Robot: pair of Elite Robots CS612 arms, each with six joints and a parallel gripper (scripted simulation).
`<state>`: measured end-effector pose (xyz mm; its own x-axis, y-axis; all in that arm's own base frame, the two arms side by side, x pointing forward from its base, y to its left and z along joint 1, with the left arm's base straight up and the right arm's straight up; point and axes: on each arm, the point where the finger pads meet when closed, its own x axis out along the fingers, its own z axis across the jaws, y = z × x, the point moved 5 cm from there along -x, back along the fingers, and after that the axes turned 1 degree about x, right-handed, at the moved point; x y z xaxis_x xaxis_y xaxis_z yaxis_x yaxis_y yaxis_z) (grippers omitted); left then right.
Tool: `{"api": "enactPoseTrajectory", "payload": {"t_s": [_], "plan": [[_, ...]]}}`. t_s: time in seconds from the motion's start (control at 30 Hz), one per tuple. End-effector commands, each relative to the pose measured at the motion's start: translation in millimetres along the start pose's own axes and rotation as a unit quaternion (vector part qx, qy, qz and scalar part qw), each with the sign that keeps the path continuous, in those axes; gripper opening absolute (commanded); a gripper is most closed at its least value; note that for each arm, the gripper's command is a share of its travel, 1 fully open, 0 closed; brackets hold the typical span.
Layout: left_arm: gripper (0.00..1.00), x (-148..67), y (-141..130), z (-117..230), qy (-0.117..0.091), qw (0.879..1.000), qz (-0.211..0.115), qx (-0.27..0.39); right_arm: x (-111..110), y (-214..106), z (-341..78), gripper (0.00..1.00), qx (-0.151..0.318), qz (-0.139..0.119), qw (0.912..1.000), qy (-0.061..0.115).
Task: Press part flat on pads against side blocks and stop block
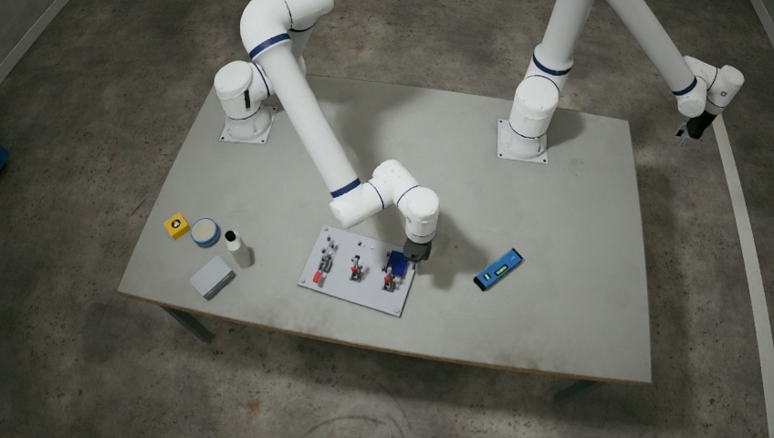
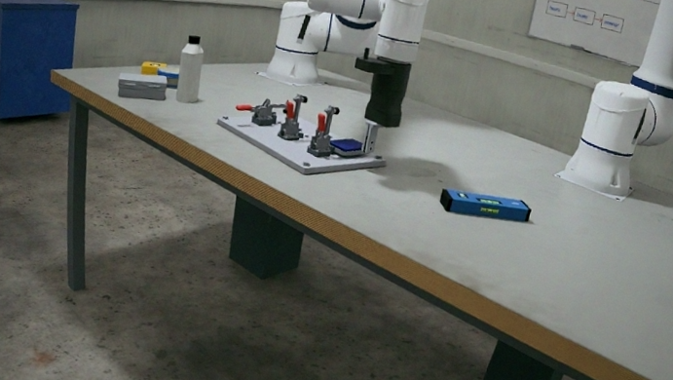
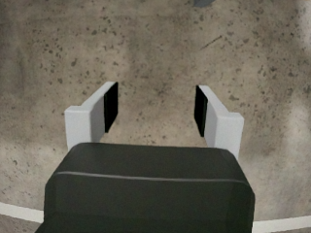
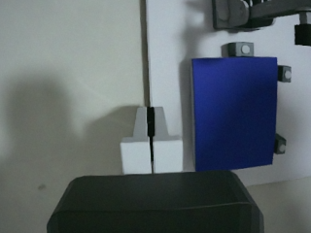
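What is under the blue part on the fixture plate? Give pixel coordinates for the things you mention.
The blue part (image 1: 397, 262) (image 2: 346, 144) (image 4: 234, 113) lies over the plate (image 1: 336, 293) (image 2: 297, 160) (image 4: 170, 29). A lighter layer shows below its blue top in the exterior view. The pads and the plate surface directly beneath are covered and cannot be seen.

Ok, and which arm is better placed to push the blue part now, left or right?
Right, I judge. Its tool is shut, close beside the blue part. The left tool is open, beyond the table edge.
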<state>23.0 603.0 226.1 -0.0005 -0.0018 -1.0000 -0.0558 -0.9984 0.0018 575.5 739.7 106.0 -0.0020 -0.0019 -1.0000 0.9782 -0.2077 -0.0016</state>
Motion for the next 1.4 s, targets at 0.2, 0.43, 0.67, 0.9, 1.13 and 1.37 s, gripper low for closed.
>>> {"api": "enactPoseTrajectory", "payload": {"t_s": [0.2, 0.43, 0.67, 0.9, 1.13, 1.37], "plan": [[1.0, -0.9, -0.6, -0.1, 0.0, 1.0, -0.001, 0.0, 10.3, 0.5, -0.8, 0.0, 0.0, 0.001, 1.0, 0.001], [1.0, -0.9, -0.6, -0.1, 0.0, 1.0, -0.001, 0.0, 10.9, 0.5, -0.8, 0.0, 0.0, 0.001, 1.0, 0.001], [1.0, -0.9, -0.6, -0.1, 0.0, 1.0, -0.001, 0.0, 10.9, 0.5, -0.8, 0.0, 0.0, 0.001, 1.0, 0.001], [1.0, -0.9, -0.6, -0.1, 0.0, 1.0, -0.001, 0.0, 10.8, 0.5, -0.8, 0.0, 0.0, 0.001, 1.0, 0.001], [1.0, -0.9, -0.6, -0.1, 0.0, 1.0, -0.001, 0.0, 10.6, 0.5, -0.8, 0.0, 0.0, 0.001, 1.0, 0.001], [1.0, -0.9, -0.6, -0.1, 0.0, 1.0, -0.001, 0.0, 10.5, 0.5, -0.8, 0.0, 0.0, 0.001, 1.0, 0.001]]}}
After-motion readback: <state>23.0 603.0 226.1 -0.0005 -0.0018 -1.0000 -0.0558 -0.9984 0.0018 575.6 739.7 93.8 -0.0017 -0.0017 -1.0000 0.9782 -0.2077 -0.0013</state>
